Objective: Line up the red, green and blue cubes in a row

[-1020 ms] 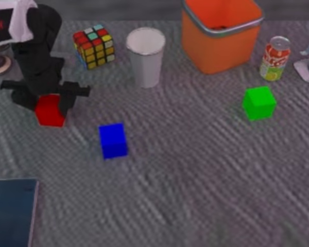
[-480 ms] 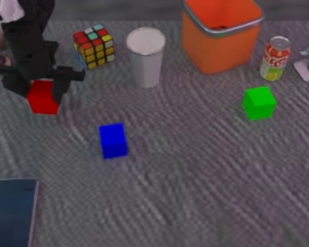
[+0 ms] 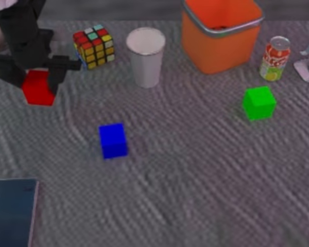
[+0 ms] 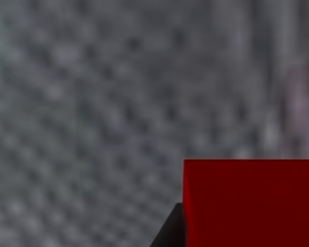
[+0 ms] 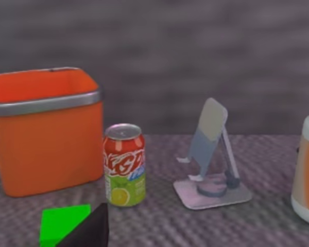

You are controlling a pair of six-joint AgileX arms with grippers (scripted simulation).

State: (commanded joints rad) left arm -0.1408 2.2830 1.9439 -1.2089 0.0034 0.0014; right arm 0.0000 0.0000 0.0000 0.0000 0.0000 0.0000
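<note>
While our left gripper [image 3: 35, 77] squeezes the red cube [image 3: 37, 88] at the table's far left | blue cube [image 3: 113, 140] sits near the middle | green cube [image 3: 259, 102] sits right, by the soda can [image 3: 274, 58] | right gripper: we cannot tell.

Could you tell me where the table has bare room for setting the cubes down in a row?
The widest bare stretch runs across the table's near half, right of the dark blue book, below the blue cube and green cube. Between those two cubes is also free. The far edge is crowded: puzzle cube, paper cup, orange bin, soda can. The left pincer holds the red cube far left.
</note>
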